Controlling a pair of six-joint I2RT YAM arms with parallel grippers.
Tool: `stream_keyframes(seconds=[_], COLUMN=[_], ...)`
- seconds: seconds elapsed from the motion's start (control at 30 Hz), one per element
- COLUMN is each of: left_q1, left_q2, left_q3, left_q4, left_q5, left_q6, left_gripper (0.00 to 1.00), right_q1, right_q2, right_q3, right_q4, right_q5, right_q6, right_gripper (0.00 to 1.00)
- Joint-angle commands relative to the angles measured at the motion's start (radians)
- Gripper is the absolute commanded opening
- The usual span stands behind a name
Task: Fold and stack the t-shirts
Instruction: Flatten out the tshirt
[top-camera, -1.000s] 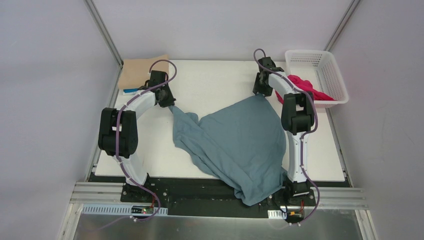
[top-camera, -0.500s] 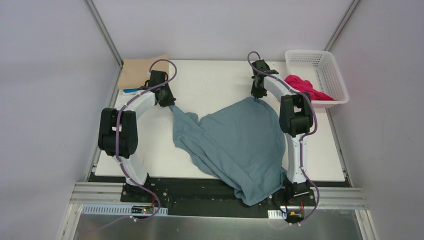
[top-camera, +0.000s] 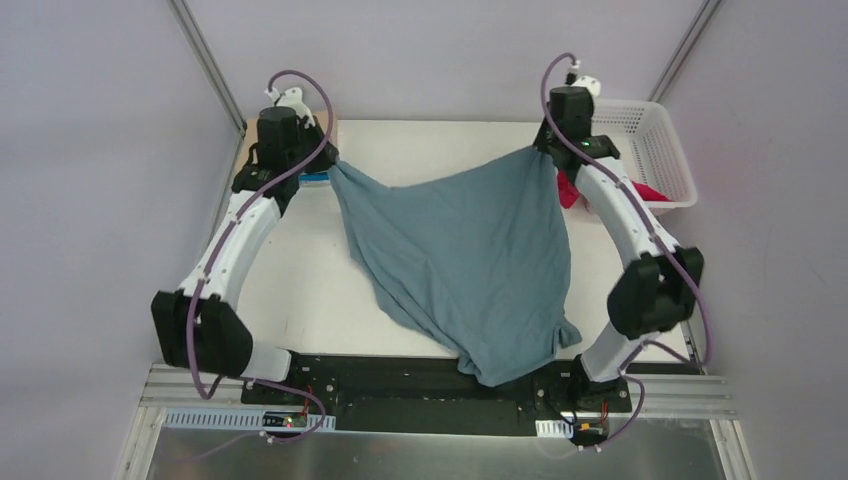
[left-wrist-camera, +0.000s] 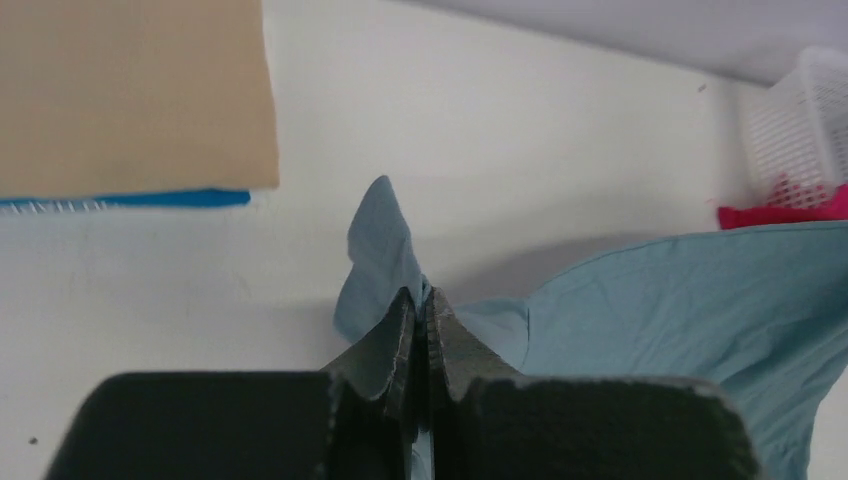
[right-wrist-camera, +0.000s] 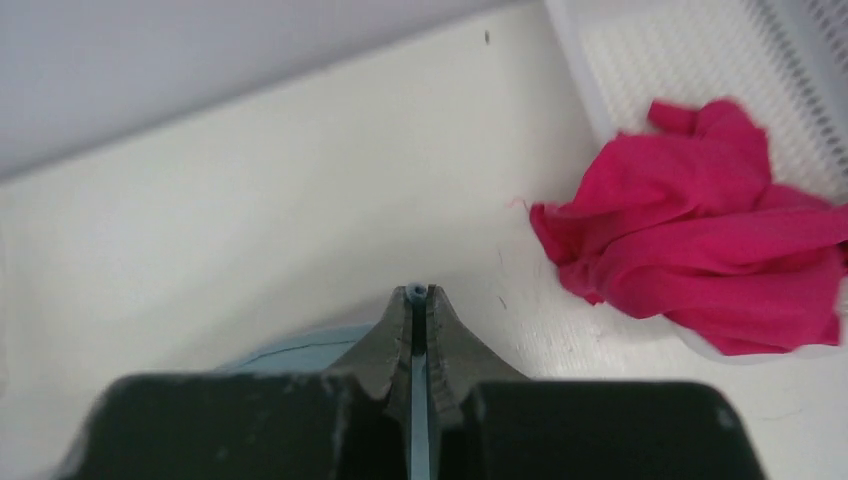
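T-shirt (top-camera: 470, 250), teal-blue, is hanging spread beside basket (top-camera: 662, 140), left pincer (left-wrist-camera: 420, 300) and right pincer (right-wrist-camera: 420, 295) each clamping one of its corners.

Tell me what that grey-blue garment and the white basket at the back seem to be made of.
The teal-blue t-shirt looks like soft, matte knit cloth: it sags and creases where it hangs. The white basket looks like stiff, faintly glossy plastic, probably moulded: its walls are a regular open lattice that holds its shape.

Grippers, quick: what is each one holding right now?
Left gripper: shut on the teal-blue t-shirt.
Right gripper: shut on the same teal-blue t-shirt.
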Motion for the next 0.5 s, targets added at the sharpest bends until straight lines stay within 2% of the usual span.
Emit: stream_keyframes(seconds=[0.0,0.3,0.47], left_q1=[-0.007,-0.007,-0.007], left_q2=[-0.178,-0.411,-0.516], left_q3=[0.076,0.186,0.273], left_q4=[0.090,0.092,0.084], left_q5=[-0.001,0.040,0.068], left_q6=[0.108,0.180,0.219], left_gripper=[0.00,0.00,0.00], right_q1=[-0.008,-0.005,-0.003], right_q2=[-0.253,-0.609,-0.734], right_q3=[-0.021,0.007,0.124], right_q4=[0.107,0.029,-0.078], right_q5=[0.052,-0.083,-0.191], right_q6=[-0.040,-0.033,-0.013], right_gripper=[0.00,0.00,0.00])
